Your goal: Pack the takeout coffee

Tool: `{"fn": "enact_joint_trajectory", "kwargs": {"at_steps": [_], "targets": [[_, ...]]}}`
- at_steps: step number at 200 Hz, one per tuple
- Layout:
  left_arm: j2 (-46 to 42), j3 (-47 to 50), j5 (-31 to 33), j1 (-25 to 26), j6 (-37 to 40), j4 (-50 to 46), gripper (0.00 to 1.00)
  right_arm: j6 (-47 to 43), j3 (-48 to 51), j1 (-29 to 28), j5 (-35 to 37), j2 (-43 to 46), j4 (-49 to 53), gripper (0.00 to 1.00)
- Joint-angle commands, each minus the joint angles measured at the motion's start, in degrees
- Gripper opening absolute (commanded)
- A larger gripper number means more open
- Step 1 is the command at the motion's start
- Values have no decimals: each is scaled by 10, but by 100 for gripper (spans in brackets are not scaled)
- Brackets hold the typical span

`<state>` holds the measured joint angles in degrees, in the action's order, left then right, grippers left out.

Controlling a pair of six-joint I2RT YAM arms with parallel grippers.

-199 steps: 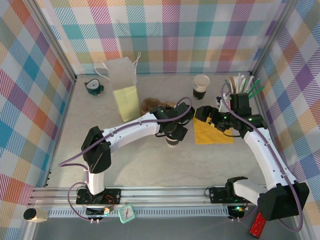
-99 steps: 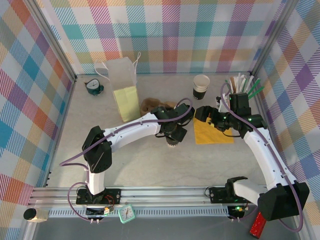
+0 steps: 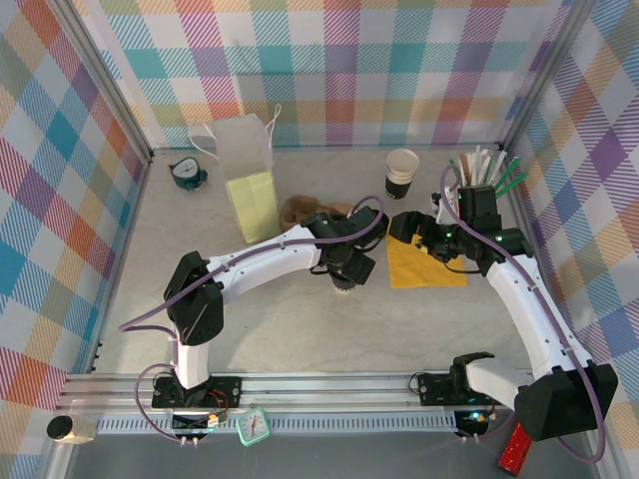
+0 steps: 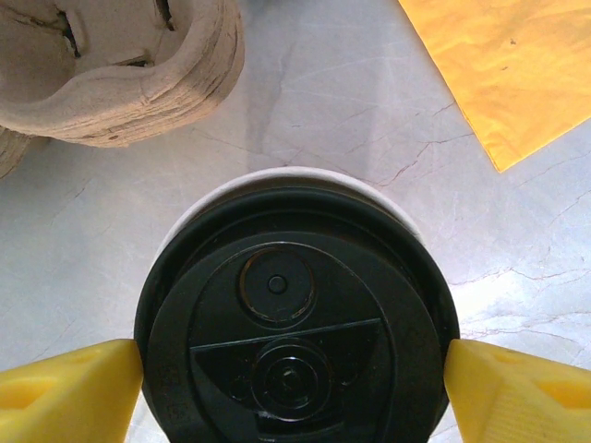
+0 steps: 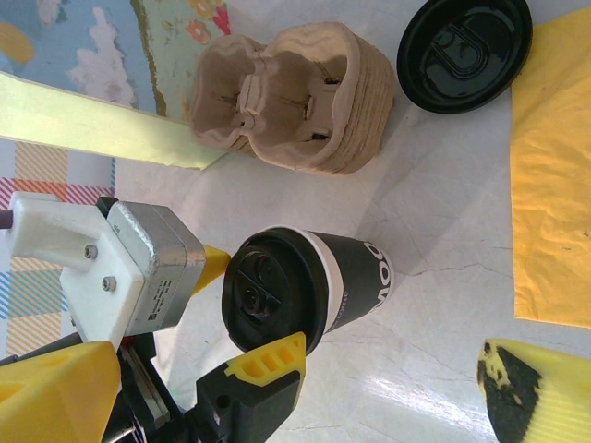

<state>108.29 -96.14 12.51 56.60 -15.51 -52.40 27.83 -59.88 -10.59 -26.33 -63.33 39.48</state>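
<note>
Takeout coffee (image 5: 305,286) upright on tabletop (image 4: 369,120), near pulp carrier (image 5: 295,92), not touching it. Left hand (image 4: 295,388) straddles lid, fingers (image 4: 74,392) at rim; squeezing or only touching, cannot tell. Right hand (image 5: 305,388) spread wide, empty, farther from carrier than cup. Judgement: paper wall soft, dents under squeeze; glossy lid slick, may pop off. Fill unknown. Take wall below lid, gently, keep upright.
</note>
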Motion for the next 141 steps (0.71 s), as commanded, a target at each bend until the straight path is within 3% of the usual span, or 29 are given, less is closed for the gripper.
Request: {"fn": "enact_joint_trajectory", "kwargs": {"at_steps": [1,63,102,141], "targets": [[-2,-5,1,6,-4,-14,90,5,5,-7,3,-5,-12,99],[-51,-19,-4,-5,-38,8,96,13,-7,-32,8,-55,-14,99],[-142,61,-46,-59,-116,65,94,22,-10,-50,12,-99,-25,100],[-202,172,-129,-121,-190,123,84,22,-14,-78,1,-145,-42,77]]}}
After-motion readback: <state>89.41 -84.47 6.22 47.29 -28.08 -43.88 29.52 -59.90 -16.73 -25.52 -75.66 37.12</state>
